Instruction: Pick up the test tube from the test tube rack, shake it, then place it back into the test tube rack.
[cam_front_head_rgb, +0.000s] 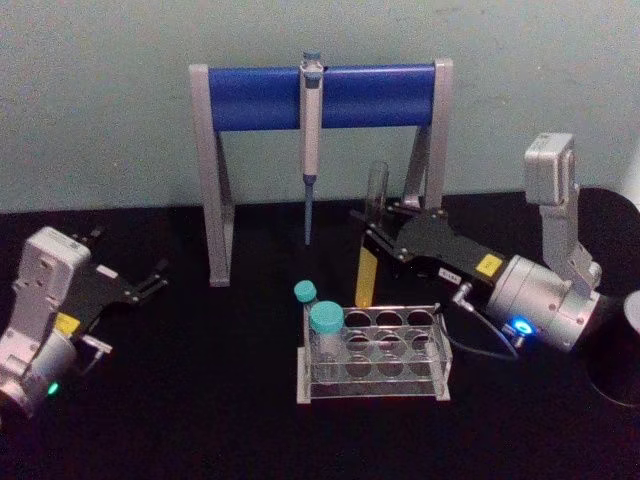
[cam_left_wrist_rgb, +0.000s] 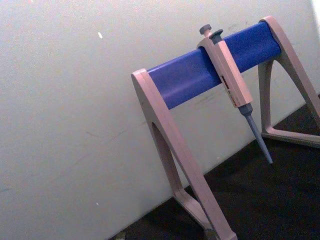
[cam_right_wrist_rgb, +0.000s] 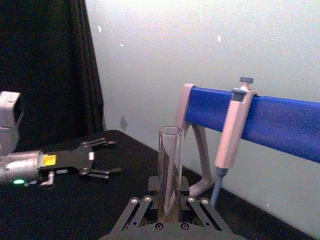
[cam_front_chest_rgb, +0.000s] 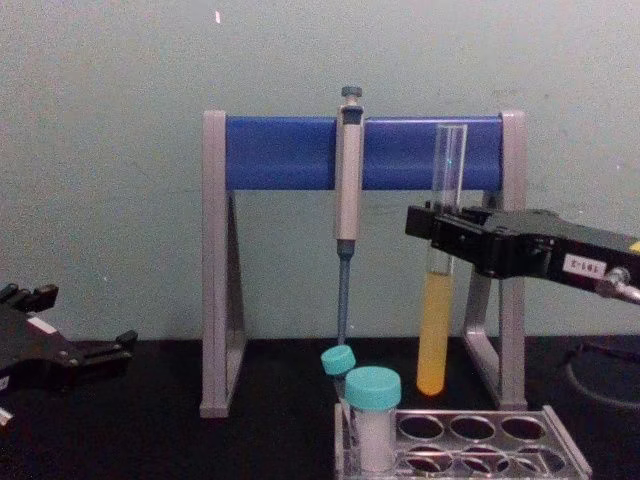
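While right gripper jaws clamp the test tube upright, chest view shows it clear of the test tube rack, left gripper parked, jaws wide.

Place: laboratory bench
Evidence: pipette hanging on a grey-and-blue stand; clear test tube rack with teal-capped tubes
Surface: black table against a plain pale wall

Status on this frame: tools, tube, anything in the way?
Right tool shut on the test tube, held just above the test tube rack. Left tool open, parked left. Teal-capped tubes stand in rack's left holes.
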